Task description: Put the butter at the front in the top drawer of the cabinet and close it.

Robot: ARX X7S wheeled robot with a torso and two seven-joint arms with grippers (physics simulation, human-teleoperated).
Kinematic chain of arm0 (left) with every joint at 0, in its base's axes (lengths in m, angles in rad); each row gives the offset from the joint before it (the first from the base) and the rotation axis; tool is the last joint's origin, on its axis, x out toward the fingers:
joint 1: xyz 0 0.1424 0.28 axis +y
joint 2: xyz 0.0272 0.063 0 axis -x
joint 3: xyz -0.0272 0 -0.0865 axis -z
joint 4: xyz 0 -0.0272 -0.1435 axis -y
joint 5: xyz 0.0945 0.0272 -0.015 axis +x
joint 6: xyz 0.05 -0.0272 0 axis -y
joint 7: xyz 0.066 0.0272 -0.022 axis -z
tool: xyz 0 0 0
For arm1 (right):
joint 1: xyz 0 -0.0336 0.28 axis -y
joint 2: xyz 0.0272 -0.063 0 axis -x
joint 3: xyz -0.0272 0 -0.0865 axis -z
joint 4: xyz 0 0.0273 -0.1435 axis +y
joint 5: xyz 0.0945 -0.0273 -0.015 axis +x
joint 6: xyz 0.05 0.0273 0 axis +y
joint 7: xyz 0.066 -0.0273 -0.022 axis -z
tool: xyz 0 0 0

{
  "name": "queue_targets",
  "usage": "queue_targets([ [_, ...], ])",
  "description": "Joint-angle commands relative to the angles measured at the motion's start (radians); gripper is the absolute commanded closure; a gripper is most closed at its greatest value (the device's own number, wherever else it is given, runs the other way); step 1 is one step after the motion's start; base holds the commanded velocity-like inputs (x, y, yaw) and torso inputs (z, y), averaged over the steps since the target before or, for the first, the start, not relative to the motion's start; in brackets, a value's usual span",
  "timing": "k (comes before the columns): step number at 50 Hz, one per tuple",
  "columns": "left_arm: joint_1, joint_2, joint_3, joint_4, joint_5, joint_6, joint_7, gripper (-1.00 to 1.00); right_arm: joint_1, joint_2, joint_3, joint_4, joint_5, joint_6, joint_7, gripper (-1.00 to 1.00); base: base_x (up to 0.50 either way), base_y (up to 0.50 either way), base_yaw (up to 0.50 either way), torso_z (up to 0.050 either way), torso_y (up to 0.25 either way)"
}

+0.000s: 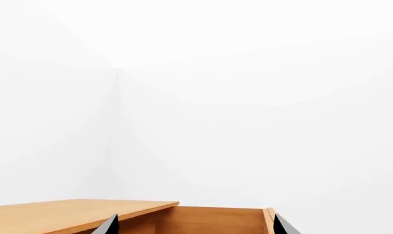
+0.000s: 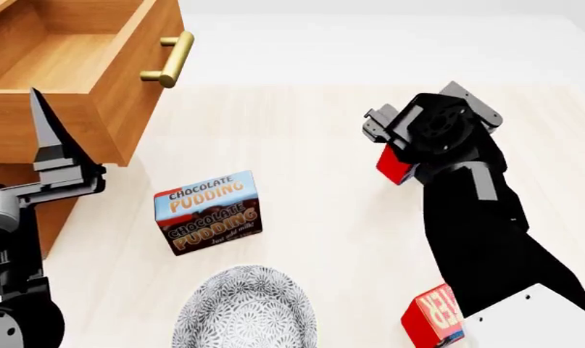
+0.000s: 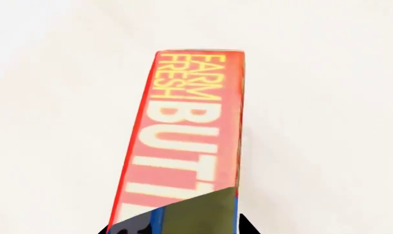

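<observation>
My right jaws (image 2: 396,156) are clamped on the butter (image 3: 186,131), off the worktop (image 2: 321,123), well right of the open top drawer (image 2: 75,61). Risk: it may twist loose while I carry it across. Left jaws (image 2: 46,130) stand apart beside the drawer.

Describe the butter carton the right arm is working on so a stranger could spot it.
From the open wooden top drawer, look across the pale floor to the black right gripper. The small red butter carton sits directly under it, unlike the identical second carton lying unattended beside the robot's base.
</observation>
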Motion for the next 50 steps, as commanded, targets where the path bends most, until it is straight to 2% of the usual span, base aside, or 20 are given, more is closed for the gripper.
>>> queue_targets([
  [1, 0.007, -0.003, 0.0, 0.018, -0.004, -0.005, -0.005, -1.0, 0.072, 0.003, -0.037, -0.026, -0.036, 0.014, -0.053, 1.0, 0.0, 0.0, 0.0, 0.0, 0.0],
  [3, 0.009, -0.004, -0.001, 0.021, -0.006, -0.006, -0.006, -1.0, 0.064, -0.005, -0.075, -0.079, -0.001, 0.049, -0.051, 1.0, 0.0, 0.0, 0.0, 0.0, 0.0],
  [4, 0.01, -0.006, -0.004, 0.025, -0.007, -0.008, -0.007, -1.0, 0.05, -0.005, -0.139, -0.128, 0.069, 0.079, -0.039, 1.0, 0.0, 0.0, 0.0, 0.0, 0.0],
  [6, 0.012, -0.008, -0.007, 0.029, -0.01, -0.008, -0.008, -1.0, -0.041, -0.005, -0.322, -0.364, 0.305, 0.204, 0.047, 1.0, 0.0, 0.0, 0.0, 0.0, 0.0],
  [9, 0.018, -0.009, -0.01, 0.027, -0.009, -0.005, -0.009, -1.0, -0.158, -0.001, -0.429, -0.675, 0.443, 0.362, 0.124, 1.0, 0.0, 0.0, 0.0, 0.0, 0.0],
  [16, 0.025, -0.014, -0.017, 0.037, -0.012, -0.007, -0.013, -1.0, -0.356, 0.071, -0.597, -1.143, 0.499, 0.605, 0.159, 1.0, 0.0, 0.0, 0.0, 0.0, 0.0],
  [19, 0.025, -0.013, -0.014, 0.036, -0.013, -0.004, -0.012, -1.0, -0.411, 0.133, -0.68, -1.295, 0.489, 0.654, 0.167, 1.0, 0.0, 0.0, 0.0, 0.0, 0.0],
  [24, 0.027, -0.014, -0.013, 0.033, -0.013, -0.001, -0.011, -1.0, -0.477, 0.274, -0.916, -1.52, 0.436, 0.685, 0.148, 1.0, 0.0, 0.0, 0.0, 0.0, 0.0],
  [33, 0.028, -0.018, -0.01, 0.04, -0.014, -0.006, -0.013, -1.0, -0.485, 0.472, -1.248, -1.744, 0.329, 0.661, 0.122, 1.0, 0.0, 0.0, 0.0, 0.0, 0.0],
  [39, 0.027, -0.02, -0.007, 0.044, -0.015, -0.013, -0.015, -1.0, -0.476, 0.541, -1.431, -1.761, 0.253, 0.665, 0.129, 1.0, 0.0, 0.0, 0.0, 0.0, 0.003],
  [50, 0.023, -0.02, 0.004, 0.046, -0.013, -0.018, -0.018, -1.0, -0.481, 0.607, -1.597, -1.74, 0.135, 0.627, 0.175, 1.0, 0.0, 0.0, 0.0, 0.0, 0.0],
])
